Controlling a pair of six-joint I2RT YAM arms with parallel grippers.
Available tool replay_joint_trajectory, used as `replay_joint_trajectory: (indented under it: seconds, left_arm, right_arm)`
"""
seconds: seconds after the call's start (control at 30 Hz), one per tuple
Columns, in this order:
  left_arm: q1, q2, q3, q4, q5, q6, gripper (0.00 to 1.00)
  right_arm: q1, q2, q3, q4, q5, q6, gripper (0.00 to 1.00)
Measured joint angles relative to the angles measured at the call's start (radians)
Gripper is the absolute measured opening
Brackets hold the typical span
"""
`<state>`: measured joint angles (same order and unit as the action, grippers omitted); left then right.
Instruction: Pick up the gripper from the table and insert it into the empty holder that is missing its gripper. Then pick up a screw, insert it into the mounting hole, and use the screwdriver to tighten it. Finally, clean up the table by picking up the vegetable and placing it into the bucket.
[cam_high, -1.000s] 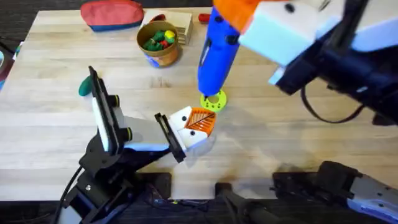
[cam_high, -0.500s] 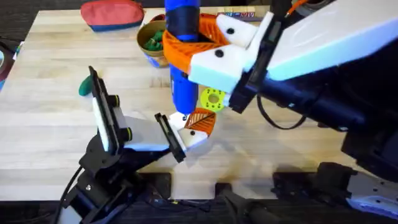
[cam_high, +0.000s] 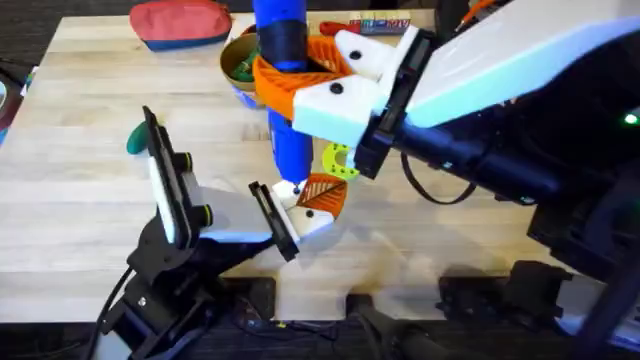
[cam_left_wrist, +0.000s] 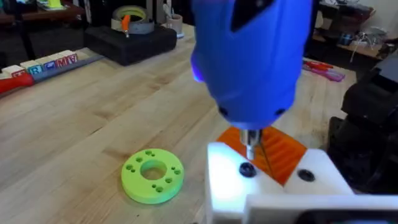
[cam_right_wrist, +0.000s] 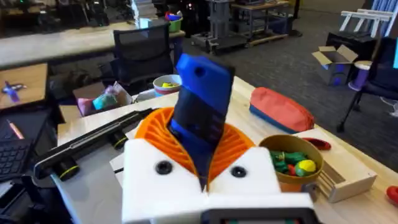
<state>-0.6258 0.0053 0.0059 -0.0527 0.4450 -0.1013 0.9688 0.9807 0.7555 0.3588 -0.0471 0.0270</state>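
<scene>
From overhead, my right gripper was clamped on the screwdriver, upright over the holder; vegetable not yet in the bucket. Left wrist: bit just above the screw, tightening not yet underway. Left gripper was shut.

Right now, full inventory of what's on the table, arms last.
screwdriver: 1, blue, upright, bit just above the holder's screw
holder: 1, white block, table centre near edge, held out by the left arm
gripper: 1, orange wedge, seated on the holder
disc: 1, lime green with holes, on the table beside the holder
vegetable: 1, dark green, table left
bucket: 1, tan, toys inside, far centre
pouch: 1, red, far left
right gripper: shut on the screwdriver
left gripper: shut
</scene>
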Motion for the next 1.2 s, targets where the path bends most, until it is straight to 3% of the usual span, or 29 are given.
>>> replay_joint_trajectory:
  seconds: [0.87,1.03,1.2]
  left_arm:
    - [0.0,0.0,0.0,0.0,0.0,0.0,0.009]
    - [0.0,0.0,0.0,0.0,0.0,0.0,0.009]
    - [0.0,0.0,0.0,0.0,-0.006,0.0,0.009]
  right_arm:
    - [0.0,0.04,-0.004,0.052,0.0,0.027,0.005]
    - [-0.008,-0.051,-0.014,0.157,-0.001,0.011,0.005]
    - [-0.078,-0.106,-0.005,0.067,0.002,-0.094,0.005]
